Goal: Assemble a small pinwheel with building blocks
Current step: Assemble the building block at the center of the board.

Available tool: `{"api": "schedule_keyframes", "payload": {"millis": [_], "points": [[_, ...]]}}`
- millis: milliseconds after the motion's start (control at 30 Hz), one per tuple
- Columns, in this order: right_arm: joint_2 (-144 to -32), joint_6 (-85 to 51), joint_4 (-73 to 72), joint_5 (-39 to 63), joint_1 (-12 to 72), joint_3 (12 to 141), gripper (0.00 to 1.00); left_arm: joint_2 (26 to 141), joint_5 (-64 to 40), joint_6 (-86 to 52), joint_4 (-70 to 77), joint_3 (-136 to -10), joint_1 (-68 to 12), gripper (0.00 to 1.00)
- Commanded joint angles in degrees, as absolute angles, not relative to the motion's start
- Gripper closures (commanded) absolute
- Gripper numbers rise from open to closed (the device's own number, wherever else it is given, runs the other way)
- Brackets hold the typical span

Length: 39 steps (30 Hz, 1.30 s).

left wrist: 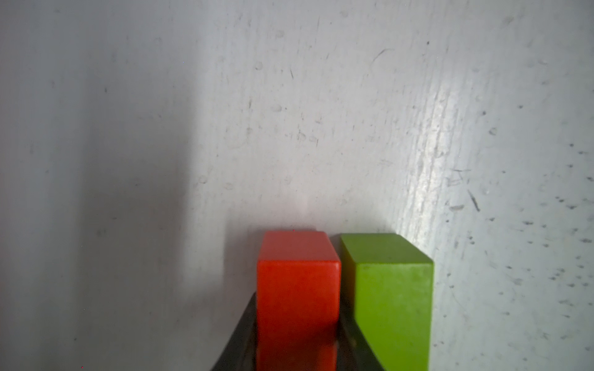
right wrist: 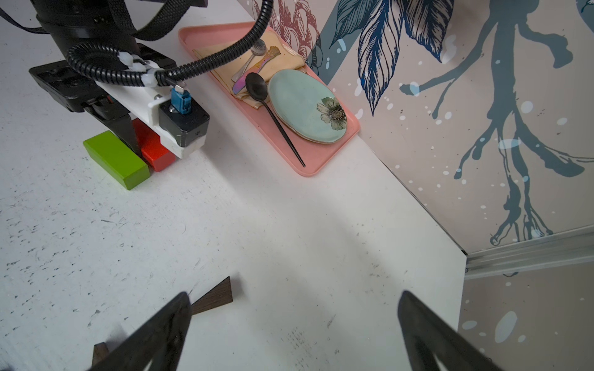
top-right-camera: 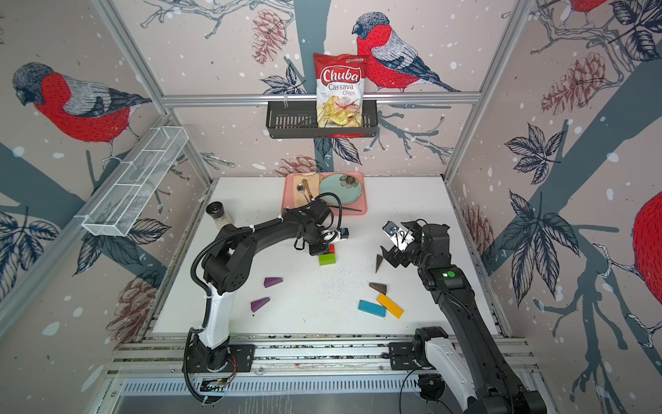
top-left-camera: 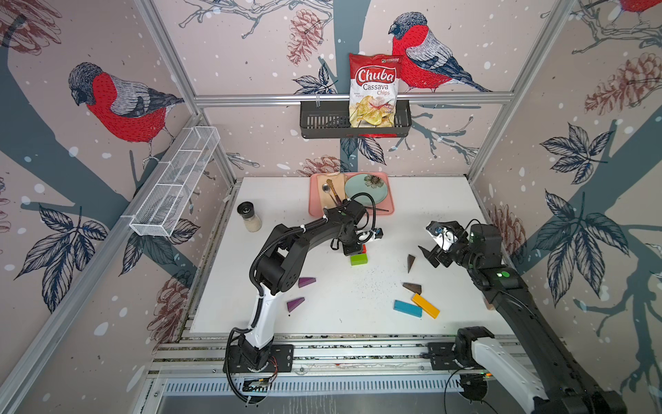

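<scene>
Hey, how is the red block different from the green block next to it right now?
The red block is clamped in the left gripper; the green block lies free on the table. In both top views the gripper hides most of the red block, while the green block shows plainly. Both are short bricks, side by side and parallel.

Both top views: high up at front, angled down, take in whole tabletop point(top-left-camera: 430, 200). Left wrist cam: v. close, facing tabletop, red block point(left wrist: 299, 289) + green block point(left wrist: 395, 295). Right wrist cam farther off, shares both blocks.
</scene>
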<state>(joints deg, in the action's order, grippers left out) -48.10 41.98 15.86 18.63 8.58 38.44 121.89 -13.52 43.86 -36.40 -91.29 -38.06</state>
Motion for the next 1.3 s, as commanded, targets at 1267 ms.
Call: {"api": "schedule_keyframes", "payload": {"millis": [1267], "points": [[-48.9,42.5,15.2,20.3,8.4,37.5,0.01,105.6,-11.9,41.4,-29.0,-76.0,-40.1,0.45]]}}
